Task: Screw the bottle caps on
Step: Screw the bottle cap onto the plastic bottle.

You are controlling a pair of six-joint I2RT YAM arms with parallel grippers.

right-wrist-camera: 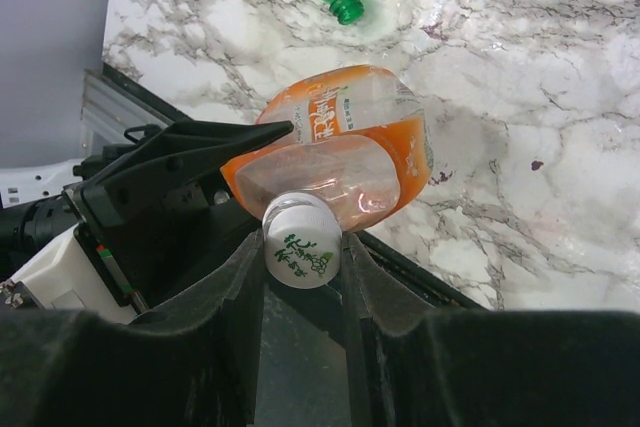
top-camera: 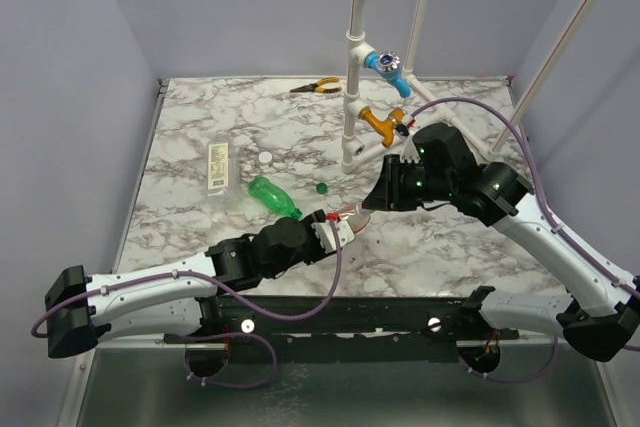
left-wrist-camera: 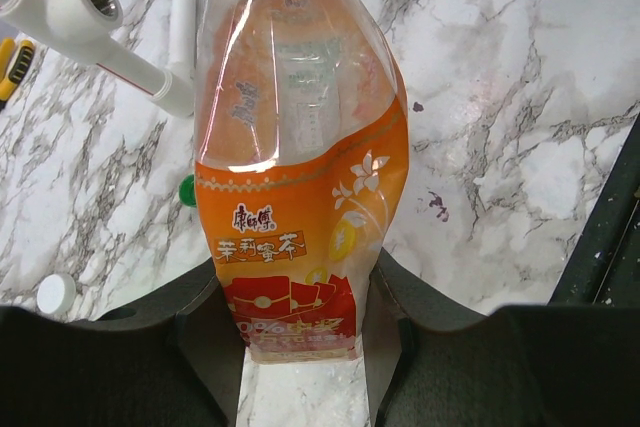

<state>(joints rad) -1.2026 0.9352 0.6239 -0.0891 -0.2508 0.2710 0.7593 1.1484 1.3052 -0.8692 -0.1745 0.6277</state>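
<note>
**Cap meets bottle above the counter's near edge.** The orange bottle (left-wrist-camera: 300,197) is held clear of the counter (top-camera: 200,107), over the middle of its near edge. Its labelled base is clamped by the left fingers (left-wrist-camera: 205,347), which are closed hard on it. Its neck is turned toward the right fingers (right-wrist-camera: 235,327). These are closed on the sides of the printed cap (right-wrist-camera: 300,249), which is seated on the bottle's mouth.

The bottle's long axis is thus laid from one set of fingers to the other, with the cap on that line and facing the right wrist. A twist about that axis is judged to be what the coming move turns on, and the right fingers are the ones placed for it.

The green bottle (top-camera: 272,195) is seen on its side toward the counter's middle, its mouth open. The green cap (top-camera: 321,187) lies near it but apart. The clear bottle (top-camera: 217,165) and a white cap (top-camera: 265,158) lie nearer the left edge.

The threads are hidden under the printed cap, so how far it is screwed down cannot be told. From above, the orange bottle is partly covered by both sets of fingers. In the left wrist view its neck is cut off, and the green cap is half hidden behind it. Whether the clear bottle is capped is too small to tell.
</note>
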